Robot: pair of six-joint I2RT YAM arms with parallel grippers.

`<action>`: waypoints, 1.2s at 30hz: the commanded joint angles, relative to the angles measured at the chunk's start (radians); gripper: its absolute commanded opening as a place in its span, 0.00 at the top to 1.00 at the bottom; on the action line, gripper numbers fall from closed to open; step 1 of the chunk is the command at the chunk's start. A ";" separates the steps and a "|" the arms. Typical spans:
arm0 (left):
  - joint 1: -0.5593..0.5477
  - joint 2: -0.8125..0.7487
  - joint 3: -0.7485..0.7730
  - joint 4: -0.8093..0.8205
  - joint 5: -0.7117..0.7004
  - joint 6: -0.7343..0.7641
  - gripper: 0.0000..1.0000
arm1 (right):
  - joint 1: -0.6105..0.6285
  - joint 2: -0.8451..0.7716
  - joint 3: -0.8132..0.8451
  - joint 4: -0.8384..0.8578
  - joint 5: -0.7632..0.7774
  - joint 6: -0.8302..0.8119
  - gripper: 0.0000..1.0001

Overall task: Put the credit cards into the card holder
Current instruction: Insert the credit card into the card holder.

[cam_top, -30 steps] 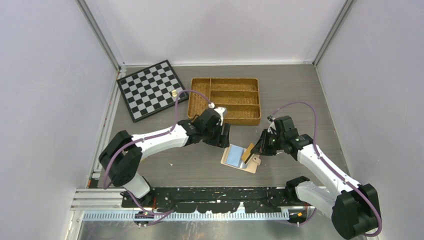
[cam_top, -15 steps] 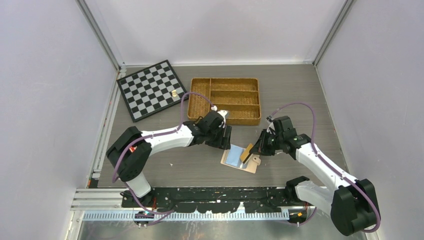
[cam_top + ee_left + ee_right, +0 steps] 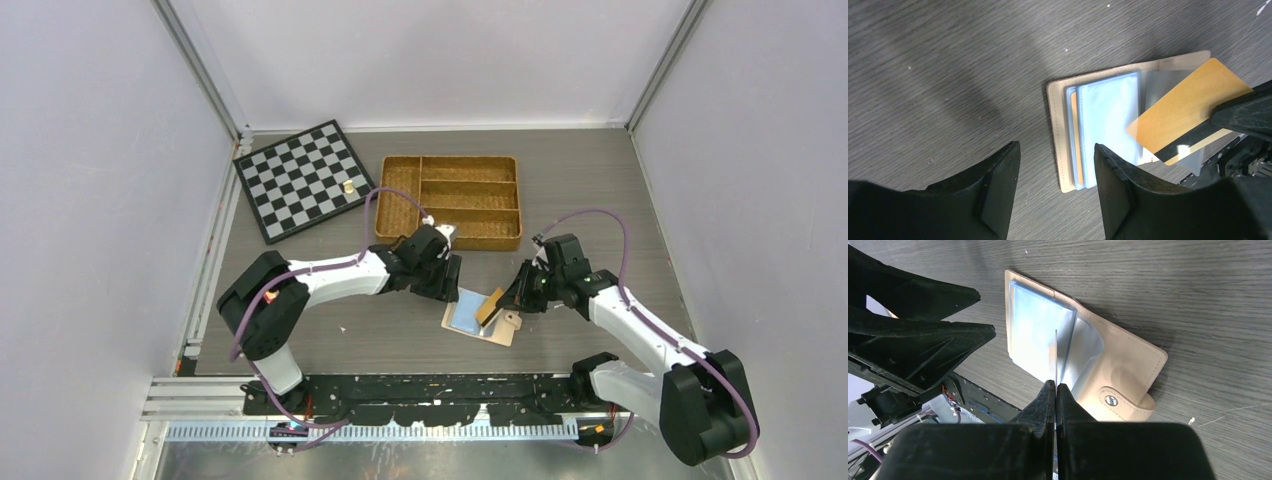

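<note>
Since a second ago the left arm has swung its elbow inward and the left pincer (image 3: 447, 283) has crept closer to the card holder (image 3: 500, 336), while the right pincer (image 3: 506, 298) has nudged its card slightly toward 9 o'clock.

From the top camera, the card holder lies open and flat on the tabletop (image 3: 400, 330), at roughly 6 o'clock from the wicker tray (image 3: 448, 159). Its pale blue plastic sleeves (image 3: 1108, 125) are fanned over the peach cover (image 3: 1055, 135), and a thin orange sliver (image 3: 1073, 125) shows at the edge of one sleeve. The snap tab (image 3: 1110, 401) sticks out at the side away from the sleeves.

The right pincer (image 3: 1055, 386), at about 2 o'clock from the card holder, is clamped on an orange credit card (image 3: 1188, 115) with a dark stripe. That card is held tilted above the sleeves; whether its edge is touching them I cannot tell.

The left pincer (image 3: 1056, 146), at about 10 o'clock from the card holder, has its jaws spread with nothing between them, poised over the sleeve-side edge.

A chessboard (image 3: 300, 180) sits at 9 o'clock from the tray, with a small tan piece (image 3: 348, 186) on it.
</note>
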 commanded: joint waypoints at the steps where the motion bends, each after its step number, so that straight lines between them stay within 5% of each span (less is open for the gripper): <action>1: -0.004 0.010 -0.021 0.038 -0.006 -0.004 0.43 | -0.003 0.025 -0.020 0.045 -0.020 0.028 0.99; 17: -0.005 0.033 -0.054 0.094 0.036 0.040 0.51 | -0.003 0.196 -0.001 -0.033 -0.049 -0.001 1.00; 36: -0.005 0.089 -0.040 0.132 0.095 0.091 0.59 | -0.003 0.365 0.030 0.071 -0.081 -0.031 0.99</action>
